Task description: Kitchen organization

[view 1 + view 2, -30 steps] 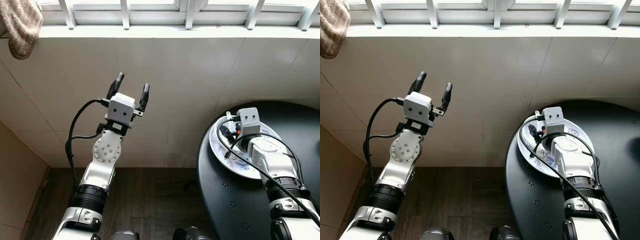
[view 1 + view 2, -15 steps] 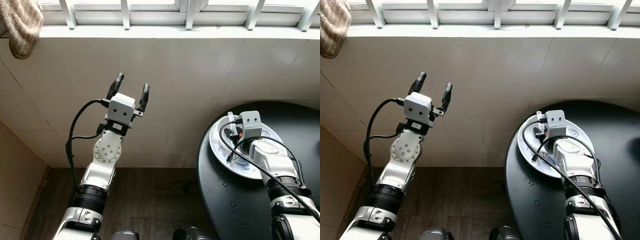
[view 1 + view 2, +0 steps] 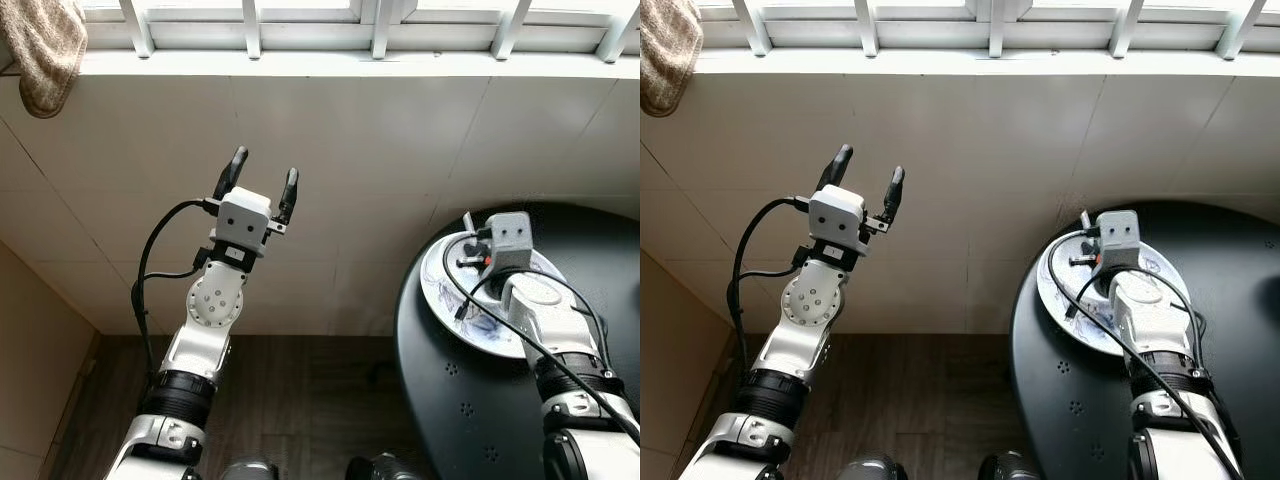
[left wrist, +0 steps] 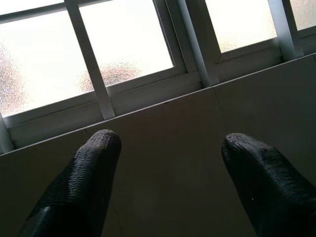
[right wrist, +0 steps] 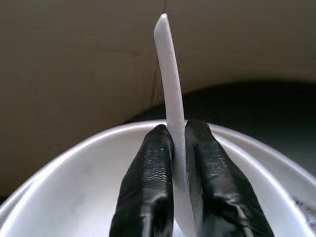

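Observation:
A white plate (image 3: 432, 287) with a blue pattern lies on the far-left part of a round black table (image 3: 460, 400). My right gripper (image 5: 178, 131) hovers just over the plate, shut on a thin white utensil handle (image 5: 170, 74) that sticks up between its fingers (image 5: 150, 177); the handle's tip (image 3: 467, 221) shows beside the wrist camera. What the utensil's lower end looks like is hidden. My left gripper (image 3: 264, 165) is raised in front of the tiled wall, open and holding nothing, its fingertips (image 4: 98, 148) pointing toward the window.
A beige towel (image 3: 45, 50) hangs at the top left by the white window sill (image 3: 350, 62). A tiled wall (image 3: 380, 150) stands straight ahead. Dark wooden floor (image 3: 300, 400) lies below, with a beige panel (image 3: 30, 380) at the left.
My right gripper has shifted a little to the right over the plate, with the white handle still in it. The left arm has not moved.

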You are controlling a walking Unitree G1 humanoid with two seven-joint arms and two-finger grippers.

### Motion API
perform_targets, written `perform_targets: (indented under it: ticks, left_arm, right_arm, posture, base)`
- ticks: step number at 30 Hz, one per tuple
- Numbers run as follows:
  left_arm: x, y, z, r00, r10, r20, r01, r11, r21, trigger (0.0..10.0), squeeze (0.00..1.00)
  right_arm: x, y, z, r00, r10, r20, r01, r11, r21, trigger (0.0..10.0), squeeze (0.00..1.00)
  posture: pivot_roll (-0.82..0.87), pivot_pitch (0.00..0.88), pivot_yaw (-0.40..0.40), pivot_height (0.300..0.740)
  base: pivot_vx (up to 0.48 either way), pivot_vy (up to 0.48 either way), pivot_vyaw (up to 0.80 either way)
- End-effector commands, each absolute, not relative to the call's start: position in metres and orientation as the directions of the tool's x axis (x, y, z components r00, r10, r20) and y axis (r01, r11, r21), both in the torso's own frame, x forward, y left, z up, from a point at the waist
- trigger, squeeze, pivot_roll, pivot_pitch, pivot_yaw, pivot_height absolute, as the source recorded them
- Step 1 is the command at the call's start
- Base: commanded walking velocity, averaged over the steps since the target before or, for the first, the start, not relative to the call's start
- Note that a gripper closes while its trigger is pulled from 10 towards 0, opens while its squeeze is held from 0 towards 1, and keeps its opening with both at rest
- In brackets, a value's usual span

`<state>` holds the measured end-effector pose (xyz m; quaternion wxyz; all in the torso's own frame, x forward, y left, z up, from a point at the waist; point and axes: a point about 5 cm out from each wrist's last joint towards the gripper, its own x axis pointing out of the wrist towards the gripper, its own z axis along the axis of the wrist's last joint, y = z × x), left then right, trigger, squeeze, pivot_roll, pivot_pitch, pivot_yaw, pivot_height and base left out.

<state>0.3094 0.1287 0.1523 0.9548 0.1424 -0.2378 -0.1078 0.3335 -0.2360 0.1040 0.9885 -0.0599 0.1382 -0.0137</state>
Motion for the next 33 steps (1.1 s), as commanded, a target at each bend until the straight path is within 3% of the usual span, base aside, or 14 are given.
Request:
perform_targets:
  ticks: [1,12,20,33]
  left_arm:
    - [0.31,0.13,0.149,0.874,-0.274,0.401,0.141,0.933,0.331,10.0,0.0]
    - [0.31,0.13,0.148,0.875,-0.276,0.397,0.142,0.931,0.335,10.0,0.0]
    - [0.309,0.13,0.147,0.878,-0.273,0.393,0.142,0.933,0.33,10.0,0.0]
    - [0.31,0.13,0.147,0.88,-0.27,0.39,0.143,0.935,0.326,10.0,0.0]
  right_arm:
    - [0.335,-0.234,0.117,0.98,-0.054,-0.193,0.027,0.99,-0.138,0.0,0.0]
    - [0.328,-0.217,0.141,0.997,-0.066,-0.042,0.055,0.976,-0.213,0.0,0.0]
    - [0.319,-0.204,0.165,0.986,-0.065,0.155,0.107,0.954,-0.281,0.0,0.0]
    - [0.306,-0.182,0.17,0.963,0.001,0.27,0.089,0.943,-0.321,0.0,0.0]
  posture:
    - [0.08,0.0,-0.048,0.74]
    - [0.08,0.0,-0.048,0.74]
    - [0.08,0.0,-0.05,0.74]
    - [0.07,0.0,-0.05,0.74]
  base:
    - [0.0,0.0,0.0]
    - [0.0,0.0,0.0]
    - [0.0,0.0,0.0]
    - [0.0,0.0,0.0]
